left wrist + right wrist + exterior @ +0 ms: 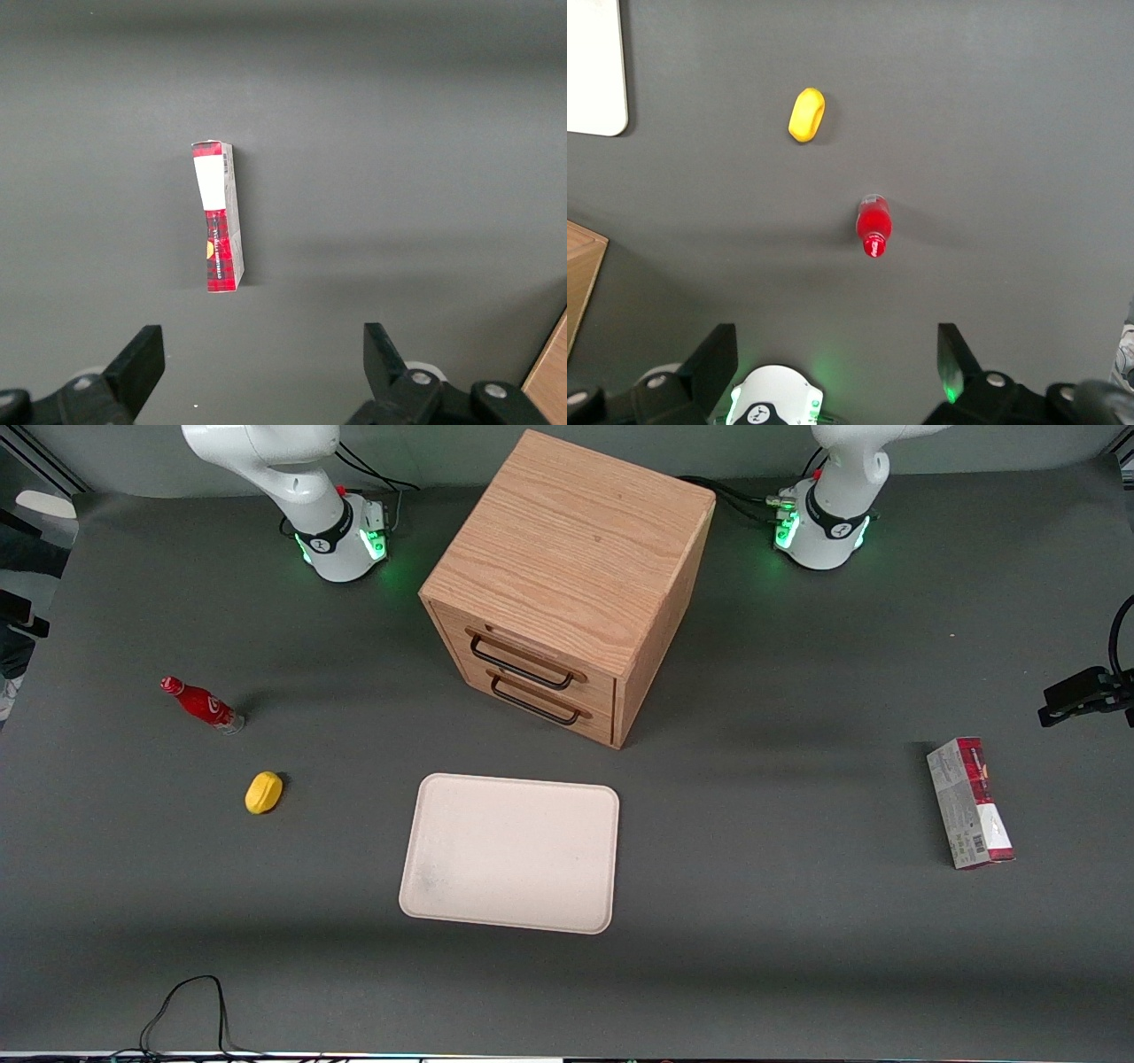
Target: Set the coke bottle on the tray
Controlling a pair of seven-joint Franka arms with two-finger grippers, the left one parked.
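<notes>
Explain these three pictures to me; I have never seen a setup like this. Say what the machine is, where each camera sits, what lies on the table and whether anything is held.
Two white robot arms stand on a dark table. The wide picture is taken from the front, facing them. The other two come from cameras on the arms' wrists, looking down past black fingers.

On the table: a wooden drawer cabinet between the arm bases, a pale tray in front of it, a standing coke bottle and a yellow object toward the working arm's end, and a carton toward the parked arm's end.

The working arm's gripper hangs open above the table, with the bottle below it. It holds nothing, and nothing lies on the tray. The job is to put the bottle on the tray; that has not been done yet.
</notes>
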